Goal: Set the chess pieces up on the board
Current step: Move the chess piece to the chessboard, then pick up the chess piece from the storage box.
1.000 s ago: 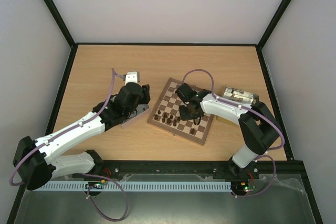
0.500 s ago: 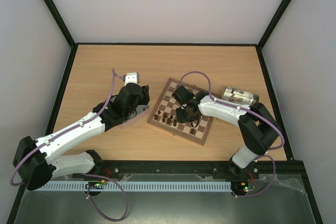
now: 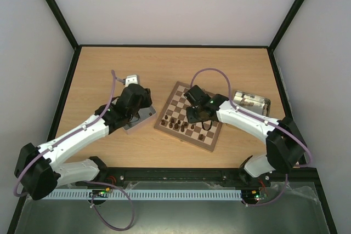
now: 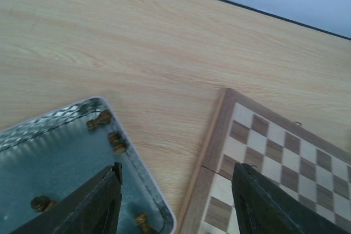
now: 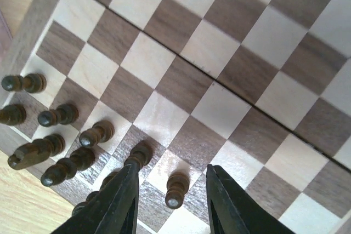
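The top camera hangs high over the near edge of the desk (image 3: 164,64), looking down and forward across all of it. The left wrist camera sits low and close, facing obliquely past the left tool (image 4: 176,166) at a tray (image 4: 55,157) corner and the board (image 4: 274,152) edge. The right wrist camera looks steeply down — very near — at board squares framed by the right tool (image 5: 171,169). All three share the board.

Pale walls (image 3: 175,4) are enclosing a light wooden table (image 3: 175,64), black frame bars (image 3: 54,12) are edging it, soft light falling evenly.
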Controlling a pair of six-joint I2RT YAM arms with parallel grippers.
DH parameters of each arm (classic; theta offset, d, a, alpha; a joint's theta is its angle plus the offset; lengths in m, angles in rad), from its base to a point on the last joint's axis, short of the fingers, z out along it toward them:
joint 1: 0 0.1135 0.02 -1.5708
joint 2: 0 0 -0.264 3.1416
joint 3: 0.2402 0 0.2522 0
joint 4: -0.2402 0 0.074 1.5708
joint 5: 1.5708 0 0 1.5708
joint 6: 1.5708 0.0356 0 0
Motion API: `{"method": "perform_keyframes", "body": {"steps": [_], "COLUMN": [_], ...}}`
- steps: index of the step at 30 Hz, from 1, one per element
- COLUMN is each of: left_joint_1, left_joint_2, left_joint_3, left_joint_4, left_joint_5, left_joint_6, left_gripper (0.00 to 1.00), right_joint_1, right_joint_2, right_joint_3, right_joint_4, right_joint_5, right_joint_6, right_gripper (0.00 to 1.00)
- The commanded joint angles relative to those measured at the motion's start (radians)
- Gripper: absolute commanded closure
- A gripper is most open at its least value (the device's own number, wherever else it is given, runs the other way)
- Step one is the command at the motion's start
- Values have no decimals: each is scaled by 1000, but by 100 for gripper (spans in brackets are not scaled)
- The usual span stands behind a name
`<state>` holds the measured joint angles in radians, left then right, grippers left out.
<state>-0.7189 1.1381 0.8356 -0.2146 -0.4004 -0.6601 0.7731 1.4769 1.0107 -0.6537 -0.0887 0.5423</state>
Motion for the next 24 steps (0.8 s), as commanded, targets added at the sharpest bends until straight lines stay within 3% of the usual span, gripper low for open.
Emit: {"method": "perform_keyframes", "body": {"steps": [1, 8, 12, 24], "left_joint_1": [81, 271, 342, 374], "left_joint_2": [37, 138, 227, 404], "left_joint_3": [-22, -95, -92, -50], "left_joint_4": [-118, -149, -134, -104], "left_joint_5": [39, 189, 220, 268], "left_joint_6": [-96, -151, -127, -67], "left_gripper": [42, 42, 48, 67], "right_joint_1": [6, 6, 6, 5], "right_joint_2": [-38, -25, -19, -53], "right_joint_3": [24, 9, 11, -13], "right_joint_4": [-28, 40, 55, 74], "right_joint_5": [90, 76, 78, 121], "right_joint_6": [14, 8, -9, -20], "right_gripper": [66, 67, 67, 68]}}
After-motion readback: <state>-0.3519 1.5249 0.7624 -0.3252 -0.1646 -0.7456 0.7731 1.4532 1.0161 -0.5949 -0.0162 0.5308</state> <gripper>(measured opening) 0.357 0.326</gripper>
